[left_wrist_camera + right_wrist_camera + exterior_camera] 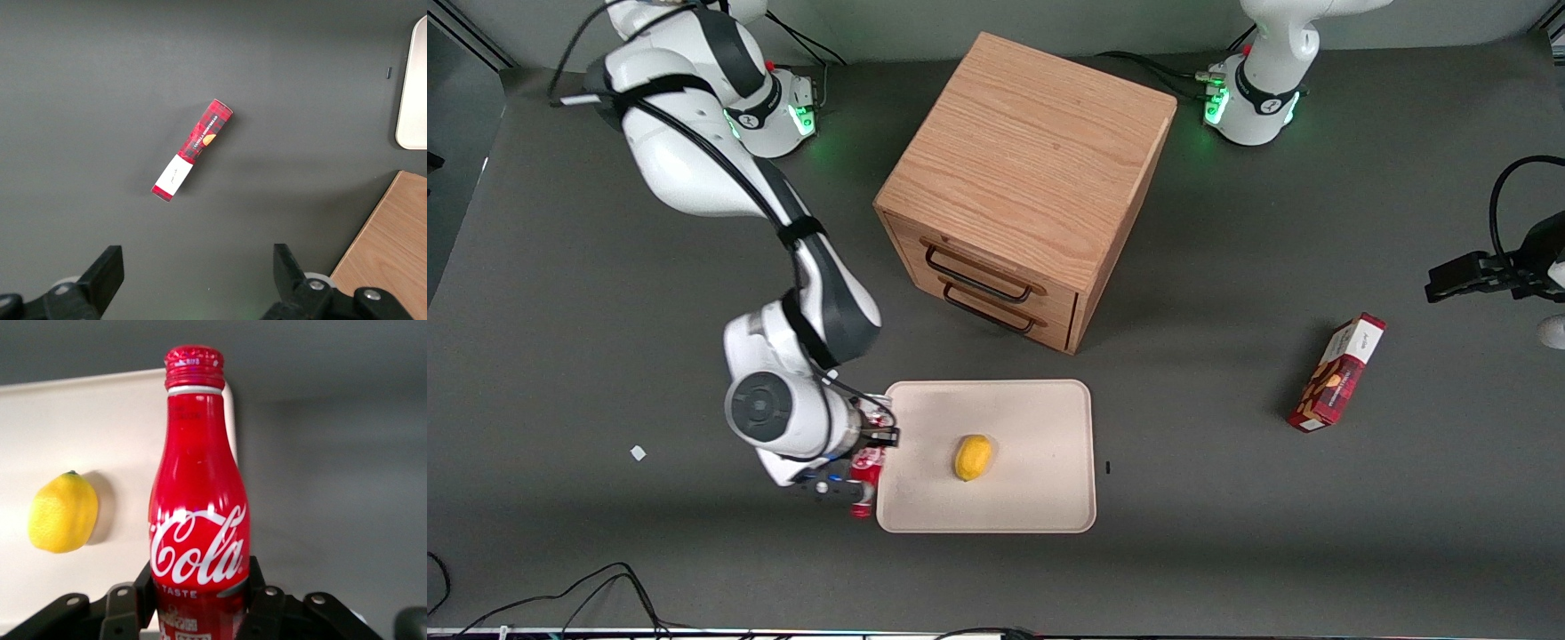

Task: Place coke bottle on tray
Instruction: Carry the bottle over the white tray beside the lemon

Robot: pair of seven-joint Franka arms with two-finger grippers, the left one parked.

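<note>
End effector (pixel 864 464): clamped on slim red coke bottle (pixel 199 513), over cream-beige tray's (pixel 1040 507) rim
Around: yellow lemon (pixel 973 457) on tray; wooden drawer cabinet (pixel 1024 182) farther from camera
Surface: dark grey counter (pixel 1227 533)

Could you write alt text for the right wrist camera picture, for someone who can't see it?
The gripper holds a red coke bottle over the edge of a cream tray; a yellow lemon lies on the tray beside it.

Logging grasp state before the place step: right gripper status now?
Right gripper: shut on the coke bottle, held at the edge of the tray nearest the working arm, beside the lemon.
</note>
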